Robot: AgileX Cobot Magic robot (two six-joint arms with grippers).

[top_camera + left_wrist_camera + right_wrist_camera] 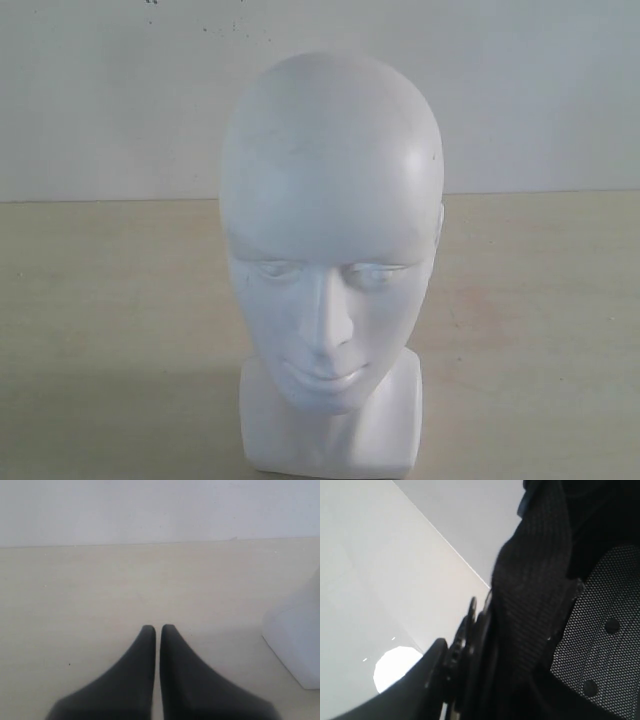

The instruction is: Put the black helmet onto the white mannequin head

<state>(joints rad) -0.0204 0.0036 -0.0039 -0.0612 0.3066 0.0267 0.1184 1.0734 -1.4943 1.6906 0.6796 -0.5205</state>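
Black helmet [560, 605], gripped at one rim edge only, may tilt during lowering, strike the bare white mannequin head [330, 240] and topple it. The right gripper [455, 675] clamps the rim; lining and strap sit directly against it, outside the exterior view. The left gripper [158, 630] is closed, empty, near the head.

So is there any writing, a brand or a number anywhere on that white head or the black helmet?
None can be read.
The white mannequin head is plain.
The black helmet shows only its dark inside, with no label or logo in view.
The table and wall carry no text either.
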